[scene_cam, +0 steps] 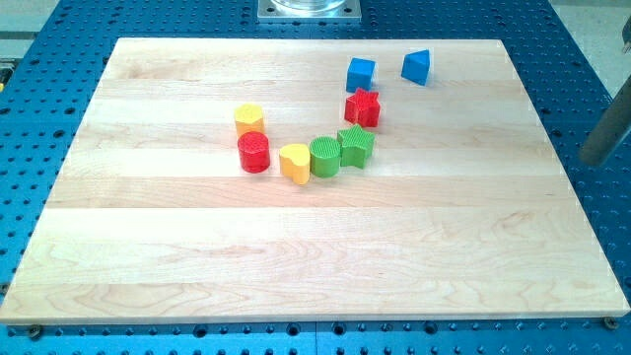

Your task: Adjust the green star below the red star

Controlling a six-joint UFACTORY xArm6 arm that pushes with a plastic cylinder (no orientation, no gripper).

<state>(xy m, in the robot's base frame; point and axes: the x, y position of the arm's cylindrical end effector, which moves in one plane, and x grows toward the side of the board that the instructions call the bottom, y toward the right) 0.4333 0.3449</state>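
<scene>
1. Task status: green star (356, 147) sat just below the red star (363, 107), near it but apparently not touching. It lay a touch toward the view's left of the red star's centre.
2. Judgement: the placement looked largely done. What may be left is a small nudge toward the view's right to line the two stars up, if any.
3. Green star touched the green cylinder (324, 157) on its left side, so any push risked dragging that neighbour along.
4. Tip: in view. A blurred grey bar (607, 128) stood at the view's right edge, off the table (296, 266); probably the rod, its lower end showed over the blue mat just right of the table. Position of the tip relative to the blocks was far to the view's right.
5. End effector state: no jaws on this rig, only a rod; nothing was being pressed or touched as far as the picture showed.
6. Count, eight blocks in all:
   - red: two, the red star and a red cylinder (253, 152)
   - green: two, the star and the cylinder
   - yellow: two, a yellow hexagon-like block (249, 119) and a yellow heart (294, 162)
   - blue: two, a blue cube (361, 73) and a blue wedge-like block (417, 66)
7. Layout: red cylinder, yellow heart, green cylinder and green star formed a shallow arc, with the blue pair near the view's top.
</scene>
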